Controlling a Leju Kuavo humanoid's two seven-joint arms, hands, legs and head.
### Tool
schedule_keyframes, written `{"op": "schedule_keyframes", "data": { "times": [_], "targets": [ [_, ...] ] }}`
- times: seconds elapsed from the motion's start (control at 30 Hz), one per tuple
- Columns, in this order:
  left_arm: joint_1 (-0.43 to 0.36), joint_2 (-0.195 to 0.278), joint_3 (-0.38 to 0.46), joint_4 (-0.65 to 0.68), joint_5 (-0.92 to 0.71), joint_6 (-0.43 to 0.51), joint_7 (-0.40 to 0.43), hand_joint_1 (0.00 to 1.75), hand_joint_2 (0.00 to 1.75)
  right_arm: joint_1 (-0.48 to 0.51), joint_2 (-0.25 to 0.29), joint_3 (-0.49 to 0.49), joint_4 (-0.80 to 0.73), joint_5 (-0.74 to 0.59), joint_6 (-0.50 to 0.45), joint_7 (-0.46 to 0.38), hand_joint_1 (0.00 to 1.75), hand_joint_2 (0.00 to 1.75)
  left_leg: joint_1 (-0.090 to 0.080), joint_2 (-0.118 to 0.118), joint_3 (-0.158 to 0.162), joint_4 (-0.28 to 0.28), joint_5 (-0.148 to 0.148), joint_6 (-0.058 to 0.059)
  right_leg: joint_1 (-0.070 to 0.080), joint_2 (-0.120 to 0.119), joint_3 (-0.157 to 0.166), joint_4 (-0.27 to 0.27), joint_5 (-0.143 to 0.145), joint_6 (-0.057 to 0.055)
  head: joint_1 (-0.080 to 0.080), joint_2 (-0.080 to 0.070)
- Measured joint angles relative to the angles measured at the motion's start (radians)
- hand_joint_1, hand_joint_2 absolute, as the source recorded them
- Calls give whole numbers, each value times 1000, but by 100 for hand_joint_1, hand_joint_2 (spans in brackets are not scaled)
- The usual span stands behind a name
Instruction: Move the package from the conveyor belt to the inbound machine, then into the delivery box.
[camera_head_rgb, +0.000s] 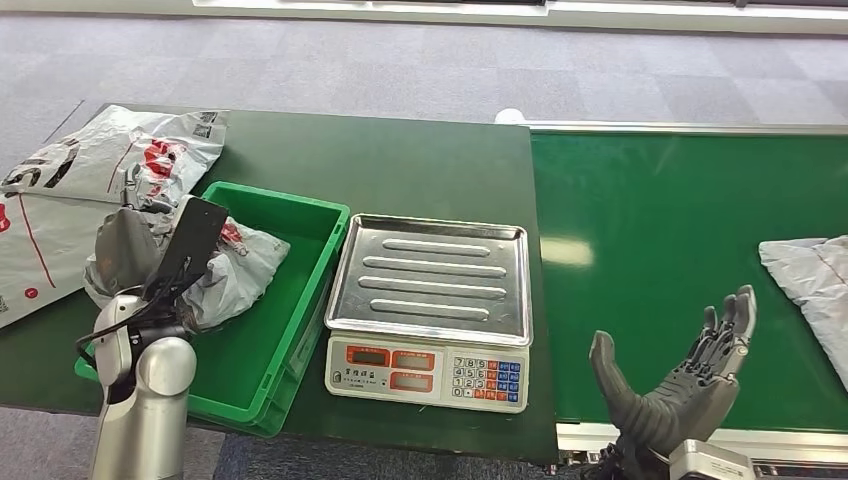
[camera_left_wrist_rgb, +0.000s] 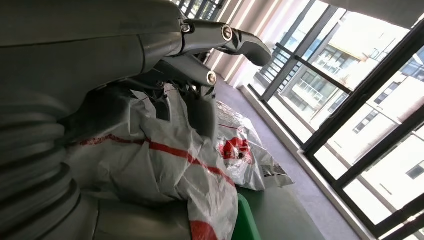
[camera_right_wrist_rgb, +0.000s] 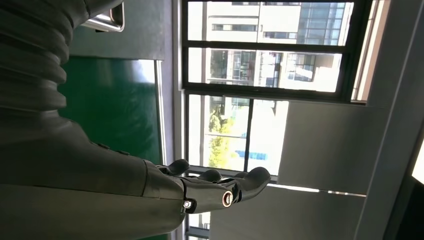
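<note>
Green bin (camera_head_rgb: 318, 262): crumpled grey package (camera_head_rgb: 232, 275), red print, under left hand (camera_head_rgb: 135, 250); grip unclear.

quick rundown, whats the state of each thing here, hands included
left hand: holding grey plastic package over the green plastic bin
right hand: open, empty, above the green conveyor belt
steel-topped weighing scale: platter bare
second grey package: lying on the belt's right edge
flat printed mailer bags: lying on the table beside the bin
</note>
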Motion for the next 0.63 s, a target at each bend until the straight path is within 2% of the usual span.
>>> {"op": "schedule_keyframes", "data": {
  "times": [0.5, 0.63],
  "targets": [
    [5, 10, 28, 43, -19, -16, 11, 0, 175, 10, -7, 0, 0, -5, 0, 8, 0, 175, 0, 0, 0, 0, 0, 0, 0, 0, 1, 0, 0, 0, 0, 0],
    [21, 10, 34, 39, 21, -24, -17, 0, 175, 18, -9, 0, 2, 2, 0, 16, 0, 175, 0, 0, 0, 0, 0, 0, 0, 0, 1, 0, 0, 0, 0, 0]
  ]
}}
